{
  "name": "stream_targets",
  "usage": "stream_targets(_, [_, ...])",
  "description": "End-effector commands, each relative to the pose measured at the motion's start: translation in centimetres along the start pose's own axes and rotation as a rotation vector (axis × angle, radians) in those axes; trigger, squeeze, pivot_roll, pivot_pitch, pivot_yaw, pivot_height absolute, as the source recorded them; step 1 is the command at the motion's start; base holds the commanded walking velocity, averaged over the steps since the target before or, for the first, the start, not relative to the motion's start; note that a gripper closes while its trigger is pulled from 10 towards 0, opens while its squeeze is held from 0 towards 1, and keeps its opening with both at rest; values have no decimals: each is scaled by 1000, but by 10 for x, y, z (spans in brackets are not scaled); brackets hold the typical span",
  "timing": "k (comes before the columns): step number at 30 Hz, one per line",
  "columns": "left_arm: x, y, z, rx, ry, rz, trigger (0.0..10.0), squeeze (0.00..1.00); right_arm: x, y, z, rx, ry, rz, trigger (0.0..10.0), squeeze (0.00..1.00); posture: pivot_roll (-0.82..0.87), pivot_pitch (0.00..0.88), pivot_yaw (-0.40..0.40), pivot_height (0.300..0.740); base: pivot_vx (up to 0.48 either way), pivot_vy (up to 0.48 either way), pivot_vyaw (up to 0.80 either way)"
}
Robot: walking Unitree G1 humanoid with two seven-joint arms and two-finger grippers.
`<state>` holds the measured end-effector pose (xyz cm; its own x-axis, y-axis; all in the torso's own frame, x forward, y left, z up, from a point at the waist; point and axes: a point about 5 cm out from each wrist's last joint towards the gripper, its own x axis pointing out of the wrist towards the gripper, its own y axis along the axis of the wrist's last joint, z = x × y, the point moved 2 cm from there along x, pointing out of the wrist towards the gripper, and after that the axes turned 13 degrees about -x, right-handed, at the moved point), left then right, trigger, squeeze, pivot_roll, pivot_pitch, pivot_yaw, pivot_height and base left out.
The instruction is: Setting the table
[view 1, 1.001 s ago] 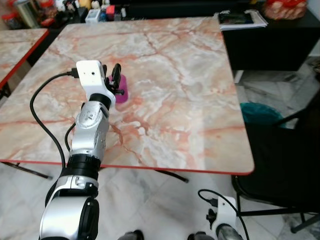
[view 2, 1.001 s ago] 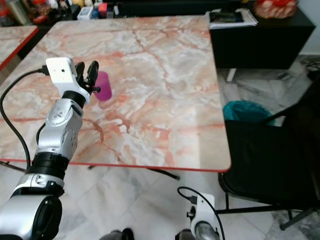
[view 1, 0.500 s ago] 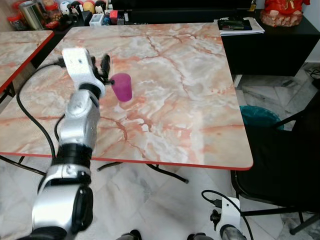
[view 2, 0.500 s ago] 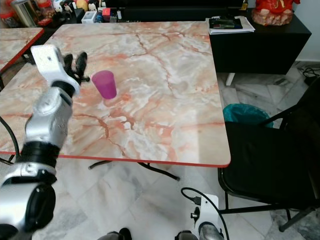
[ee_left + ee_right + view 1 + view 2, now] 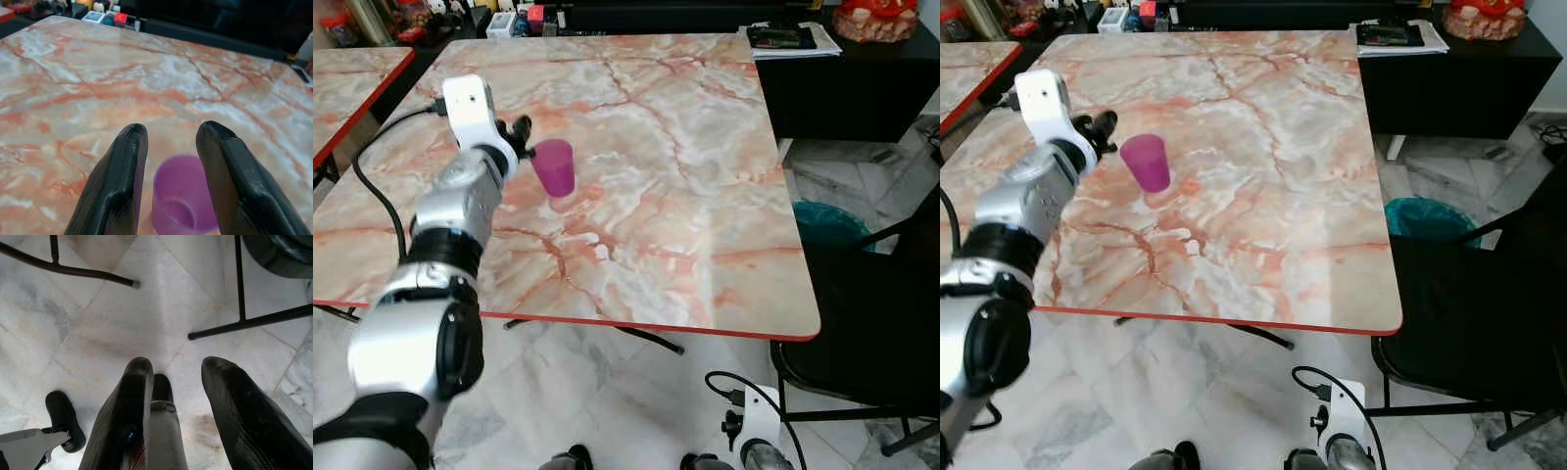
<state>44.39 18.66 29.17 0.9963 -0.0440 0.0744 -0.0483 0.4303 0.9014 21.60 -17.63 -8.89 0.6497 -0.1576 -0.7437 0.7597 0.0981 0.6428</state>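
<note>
1. Purple plastic cup [image 5: 554, 167] stands upright on the marble table [image 5: 685, 196], left-centre of the top, mouth up, empty as far as the left wrist view shows.
2. Left gripper [image 5: 521, 137] sits just beside the cup on its left side, fingers parted, cup not between them in the head views; contact can't be confirmed.
3. Left wrist view: both black fingers [image 5: 117, 186] straddle the line to the cup, with the cup below and beyond the tips, so nothing is clamped.
4. Right gripper [image 5: 173, 416] hangs idle low by the floor, fingers spread, holding nothing.
5. Step in hand, judged: either regrasping the cup or leaving it at its place setting; can't tell which.
6. If grasping: lower the fingers so they bracket the cup wall mid-height, centre it, then close gently, since thin plastic likely flexes and slips.
7. If releasing: back straight off sideways, away from the rim, to avoid tipping a light cup.
8. Risk: a fingertip nudge on the smooth marble likely slides or topples the cup.
9. Black chair [image 5: 871, 304] at the right edge is well apart from the cup.
</note>
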Motion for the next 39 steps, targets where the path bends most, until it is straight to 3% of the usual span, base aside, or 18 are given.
stream_targets(1, [1,2,-1,-29,2,-31,10000,0,-2,-10,-4,6,10,-38,10000,0,-110,198,76,740,0,0,0])
stream_targets(13, [4,-11,2,-56,26,-140,10000,0,-2,-9,-7,13,11,-40,10000,0,-119,214,91,740,0,0,0])
stream_targets(32, [5,-25,11,-193,12,-163,10000,0,-2,-9,-8,18,5,-38,10000,0,-138,194,101,740,0,0,0])
stream_targets(33, [5,-26,11,-200,18,-164,2706,0,-2,-9,-8,19,4,-38,10000,0,-140,194,102,740,0,0,0])
stream_targets(34, [5,-28,10,-203,27,-166,0,0,-2,-9,-8,20,4,-38,10000,0,-140,194,102,740,0,0,0])
stream_targets(39, [5,-29,10,-199,30,-166,0,0,-2,-9,-8,21,4,-38,10000,0,-140,194,102,740,0,0,0])
